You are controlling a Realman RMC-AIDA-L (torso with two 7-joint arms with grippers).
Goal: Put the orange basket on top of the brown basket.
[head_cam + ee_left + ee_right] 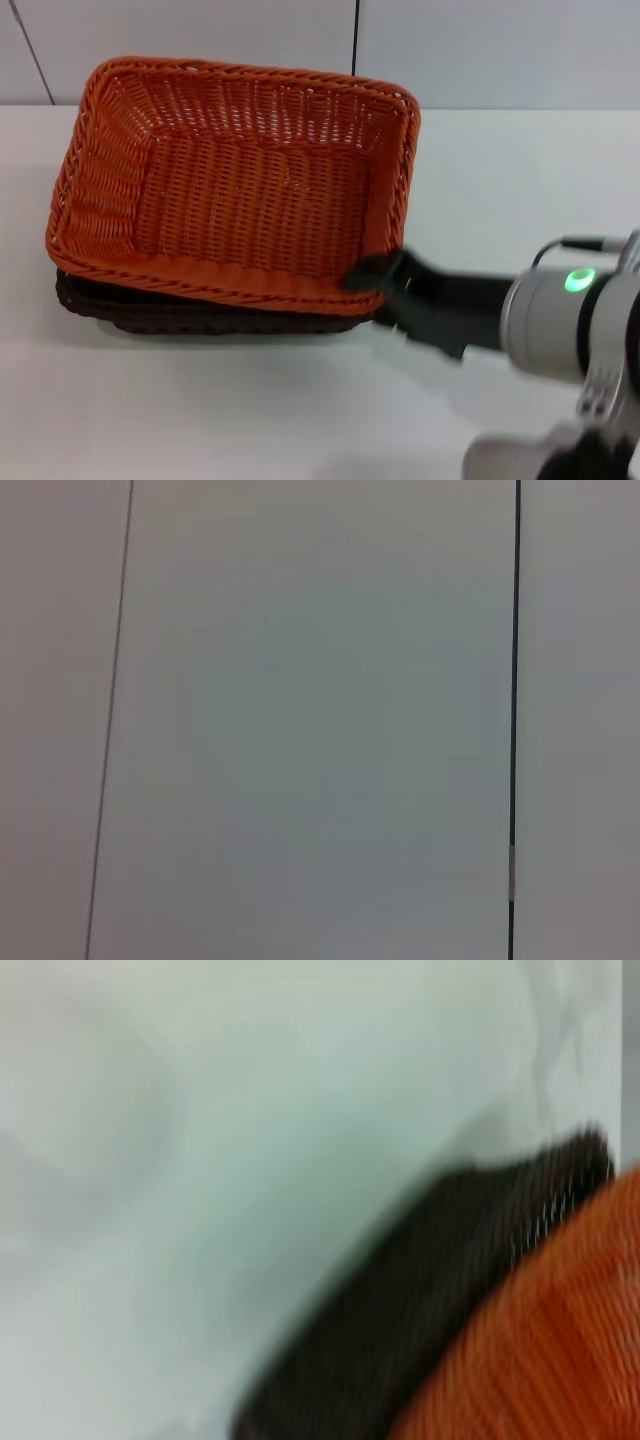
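Observation:
The orange basket [240, 185] sits on top of the brown basket [190, 318], slightly skewed. Only the brown basket's near and left rim shows beneath it. My right gripper [380, 295] is at the orange basket's near right corner. One finger [368, 271] is over the rim inside the basket and the other is below and outside, but it is not shut on the rim. The right wrist view shows the orange weave [560, 1330] over the dark brown weave [420, 1290] from close by. My left gripper is out of view, and its wrist view shows only a pale panelled wall.
The baskets stand on a white table [200, 410] with a pale panelled wall [480, 50] behind. My right arm [560, 310] reaches in from the lower right over the table's near right part.

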